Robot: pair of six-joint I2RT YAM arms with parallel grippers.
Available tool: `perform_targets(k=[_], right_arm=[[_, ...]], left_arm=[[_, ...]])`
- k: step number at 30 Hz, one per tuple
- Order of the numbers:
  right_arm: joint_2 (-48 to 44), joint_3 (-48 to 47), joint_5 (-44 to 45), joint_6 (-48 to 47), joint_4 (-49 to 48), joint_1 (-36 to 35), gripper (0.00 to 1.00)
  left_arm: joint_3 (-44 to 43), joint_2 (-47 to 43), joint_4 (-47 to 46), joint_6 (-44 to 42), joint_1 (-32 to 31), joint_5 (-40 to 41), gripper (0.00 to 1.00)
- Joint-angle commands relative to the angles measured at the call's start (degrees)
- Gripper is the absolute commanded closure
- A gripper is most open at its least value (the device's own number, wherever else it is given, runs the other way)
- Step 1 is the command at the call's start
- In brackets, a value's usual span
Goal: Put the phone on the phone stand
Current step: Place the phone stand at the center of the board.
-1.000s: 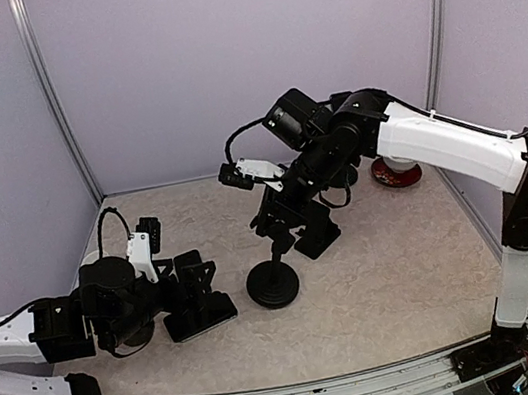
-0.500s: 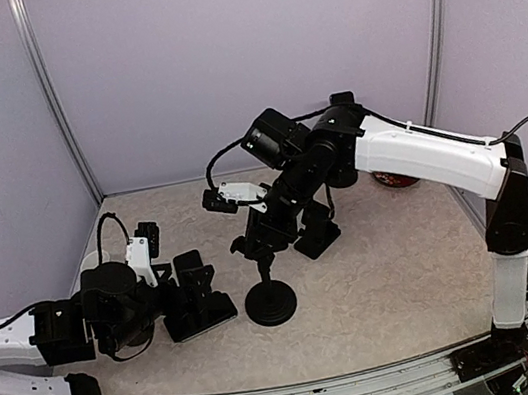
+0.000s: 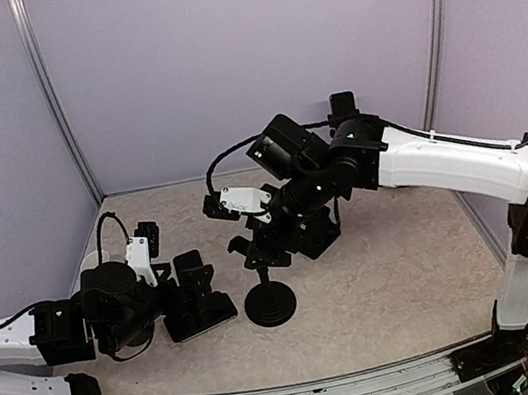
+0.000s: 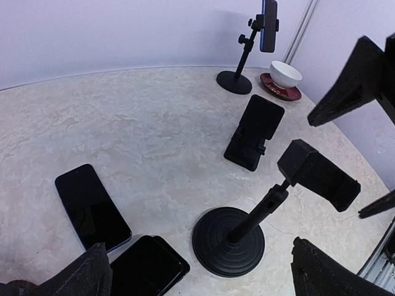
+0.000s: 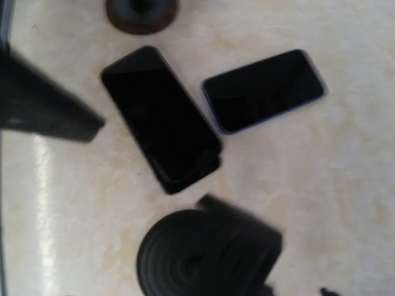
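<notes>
Two phones lie flat on the table: a blue-edged phone (image 4: 92,206) (image 5: 264,89) and a black phone (image 4: 148,268) (image 5: 160,117). My left gripper (image 3: 195,292) (image 4: 203,280) hovers open well above them, holding nothing. Beside them stands the empty phone stand (image 3: 270,303), with its round base (image 4: 228,240) (image 5: 185,259) and clamp head (image 4: 318,176). My right gripper (image 3: 268,235) (image 4: 336,163) is open around that head. Its fingers (image 4: 352,80) stand apart on either side and do not press the head. The right wrist view is blurred.
A small folding stand (image 4: 254,132) (image 3: 317,234) sits mid-table. At the back, another pole stand (image 4: 234,80) holds a phone (image 4: 268,24). A white bowl (image 4: 286,73) on a red saucer stands next to it. The purple walls close in the back and sides.
My right gripper moved the phone stand a little, then opened and let go of it. The left arm has not moved.
</notes>
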State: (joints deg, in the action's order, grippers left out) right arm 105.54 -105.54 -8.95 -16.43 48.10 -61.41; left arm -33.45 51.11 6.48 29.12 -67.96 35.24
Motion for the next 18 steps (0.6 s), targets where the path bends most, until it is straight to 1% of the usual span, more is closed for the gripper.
perform_targets(k=[1, 3, 4, 8, 10, 13, 18], right_arm=[[-12.64, 16.93, 14.36, -3.66, -19.18, -4.72, 0.12], [-19.53, 27.74, 16.12, -4.74, -28.72, -5.16, 0.1], [-22.34, 31.67, 16.58, -4.9, -33.05, -5.21, 0.09], [-29.98, 43.03, 16.42, -5.38, -45.1, -5.42, 0.1], [-32.58, 48.33, 16.5, -7.38, -50.89, -5.85, 0.11], [-34.51, 55.4, 17.78, -9.87, -59.36, -6.33, 0.14], [-32.63, 61.11, 19.8, -11.98, -70.3, -7.82, 0.16]], left_arm=[[-3.55, 0.44, -1.87, -1.67, 0.25, 0.2, 0.01], [-4.82, 1.33, -3.22, -2.43, 0.64, -1.21, 0.01], [-5.43, 2.07, -3.64, -2.94, 1.16, -2.01, 0.01], [-8.3, 5.38, -4.91, -5.19, 3.66, -7.14, 0.01], [-9.59, 7.23, -5.31, -6.52, 5.21, -9.72, 0.01], [-11.15, 9.42, -6.16, -7.72, 7.63, -13.28, 0.01], [-12.84, 11.56, -8.38, -7.45, 10.63, -18.36, 0.01]])
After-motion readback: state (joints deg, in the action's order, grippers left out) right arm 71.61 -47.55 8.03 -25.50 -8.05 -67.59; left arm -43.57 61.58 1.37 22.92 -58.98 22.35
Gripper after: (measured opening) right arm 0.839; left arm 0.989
